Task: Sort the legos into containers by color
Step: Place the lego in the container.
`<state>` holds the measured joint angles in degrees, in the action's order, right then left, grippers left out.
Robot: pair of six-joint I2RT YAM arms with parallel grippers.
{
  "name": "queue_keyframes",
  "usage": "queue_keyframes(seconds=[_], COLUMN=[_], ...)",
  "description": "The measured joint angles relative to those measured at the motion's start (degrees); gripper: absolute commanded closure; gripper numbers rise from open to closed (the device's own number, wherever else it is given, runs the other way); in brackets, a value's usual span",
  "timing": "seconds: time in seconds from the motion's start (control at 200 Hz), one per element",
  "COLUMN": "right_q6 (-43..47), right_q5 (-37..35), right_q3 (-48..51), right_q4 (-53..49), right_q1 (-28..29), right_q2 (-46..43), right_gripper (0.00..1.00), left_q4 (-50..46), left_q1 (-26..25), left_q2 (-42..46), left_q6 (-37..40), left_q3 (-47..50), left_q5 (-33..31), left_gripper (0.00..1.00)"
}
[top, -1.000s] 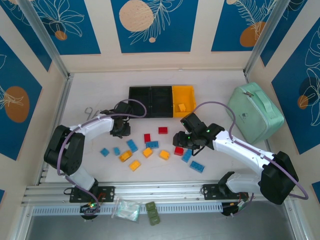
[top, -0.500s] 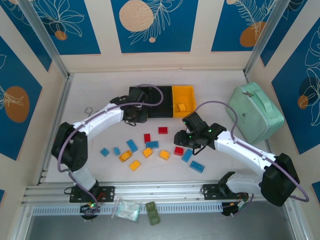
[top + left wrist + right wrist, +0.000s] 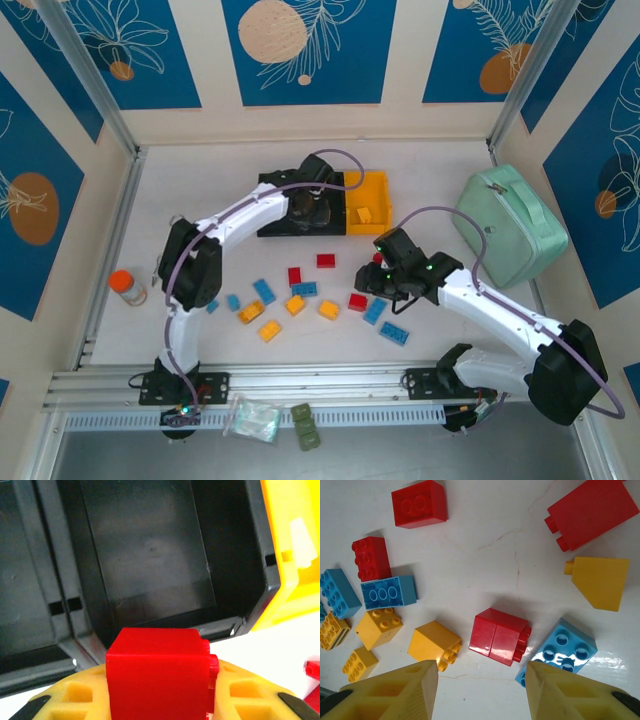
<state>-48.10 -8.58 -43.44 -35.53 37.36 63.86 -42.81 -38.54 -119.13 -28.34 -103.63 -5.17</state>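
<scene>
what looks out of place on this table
An orange-capped bottle stands alone at the far left, and olive-green blocks with a clear bag lie on the near rail, apart from the legos being sorted.

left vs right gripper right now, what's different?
Load: the left gripper has its fingers shut on a red lego; the right gripper is open and holds nothing.
Place: the left gripper is at the middle black bin; the right gripper is above loose legos on the table, with a red one on its side just ahead of its fingers.
Both have yellow fingers.
</scene>
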Motion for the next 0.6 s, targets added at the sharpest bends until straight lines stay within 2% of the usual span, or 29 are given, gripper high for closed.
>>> queue_keyframes(seconds=[0.475,0.6], right_q6=[-0.24,-0.39], right_q5=[0.00,0.00], right_q3=[1.20,1.22], right_q4=[-0.02,-0.04], right_q1=[-1.40,-1.62], right_q2=[-1.95,-1.95], right_gripper=[0.51,0.51], left_q4=[-4.00,-4.70], left_q1=[-0.37,-0.59], left_q2=[-8.92,-9.64], left_q6=[0.42,0.42], left_q3=[-10.01,-10.54], left_q5=[-0.92,-0.96], left_gripper=[0.72,0.66])
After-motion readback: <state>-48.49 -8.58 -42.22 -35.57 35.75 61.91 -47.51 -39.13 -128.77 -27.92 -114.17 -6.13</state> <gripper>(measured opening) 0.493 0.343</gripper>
